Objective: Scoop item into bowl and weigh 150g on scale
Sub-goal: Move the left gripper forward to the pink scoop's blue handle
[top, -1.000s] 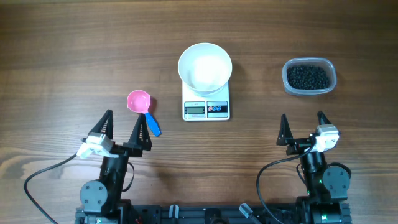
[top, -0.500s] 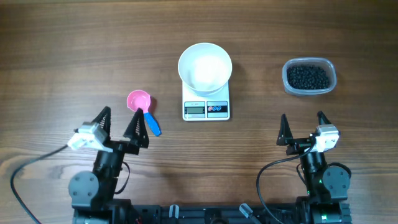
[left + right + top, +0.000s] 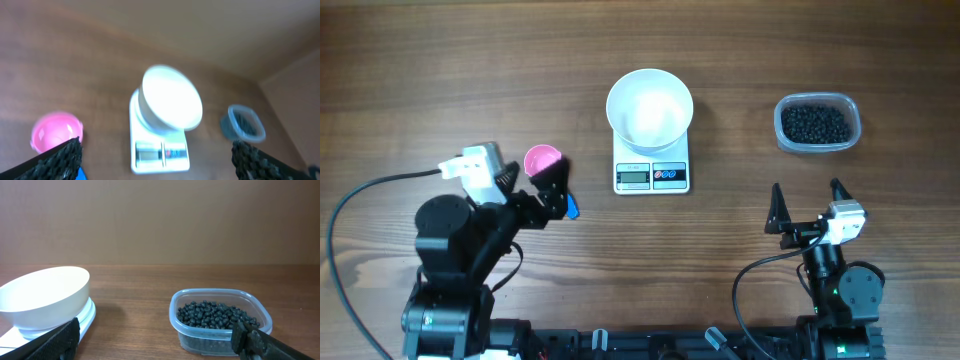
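Overhead, lowest in the frame, the right pincer (image 3: 806,195) stands wide open and empty at lower right; the left pincer (image 3: 530,185), just as wide and holding nothing, sits over the blue handle of the pink scoop (image 3: 543,160) at centre left; further up, the scale (image 3: 652,176) carries the white bowl (image 3: 650,105), which looks empty; the black beans (image 3: 813,124) all lie in the clear tub (image 3: 858,125) at upper right, well apart from the bowl; by this showing no scooping has begun: gripping the scoop, filling, pouring and weighing all remain.
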### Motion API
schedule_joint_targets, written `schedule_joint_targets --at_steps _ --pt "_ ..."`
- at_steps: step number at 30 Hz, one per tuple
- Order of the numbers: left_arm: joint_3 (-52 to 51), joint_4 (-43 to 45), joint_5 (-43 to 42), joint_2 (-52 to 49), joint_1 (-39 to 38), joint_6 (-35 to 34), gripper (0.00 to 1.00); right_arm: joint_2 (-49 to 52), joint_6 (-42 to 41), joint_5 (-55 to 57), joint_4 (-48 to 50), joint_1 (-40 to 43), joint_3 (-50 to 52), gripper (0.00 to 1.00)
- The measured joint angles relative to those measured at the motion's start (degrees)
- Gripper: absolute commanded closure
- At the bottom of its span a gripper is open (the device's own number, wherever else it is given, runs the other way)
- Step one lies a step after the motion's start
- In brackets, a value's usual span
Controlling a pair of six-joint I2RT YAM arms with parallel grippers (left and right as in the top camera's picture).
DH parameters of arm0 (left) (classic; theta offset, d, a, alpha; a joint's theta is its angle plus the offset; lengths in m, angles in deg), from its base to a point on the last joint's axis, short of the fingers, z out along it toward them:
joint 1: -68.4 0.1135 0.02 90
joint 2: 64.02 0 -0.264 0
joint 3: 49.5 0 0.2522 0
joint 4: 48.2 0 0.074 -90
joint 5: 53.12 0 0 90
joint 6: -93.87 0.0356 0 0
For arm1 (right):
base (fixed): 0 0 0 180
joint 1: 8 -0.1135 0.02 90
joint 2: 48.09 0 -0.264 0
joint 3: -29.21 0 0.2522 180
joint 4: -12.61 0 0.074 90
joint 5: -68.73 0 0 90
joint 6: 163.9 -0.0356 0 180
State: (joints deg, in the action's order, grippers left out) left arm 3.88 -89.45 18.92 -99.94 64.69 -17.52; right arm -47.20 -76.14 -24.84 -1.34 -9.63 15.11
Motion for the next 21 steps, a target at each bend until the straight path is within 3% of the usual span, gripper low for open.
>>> schedule_joint_targets --at_steps 9,21 --pt "0.00 -6.51 -8.59 -6.80 0.00 -4.02 0.00 0.00 0.00 0.00 0.00 0.00 0.00 0.00" --pt "0.00 -6.86 -8.94 -12.96 0.00 -11.10 0.00 0.00 0.00 0.00 0.00 0.00 0.00 0.00"
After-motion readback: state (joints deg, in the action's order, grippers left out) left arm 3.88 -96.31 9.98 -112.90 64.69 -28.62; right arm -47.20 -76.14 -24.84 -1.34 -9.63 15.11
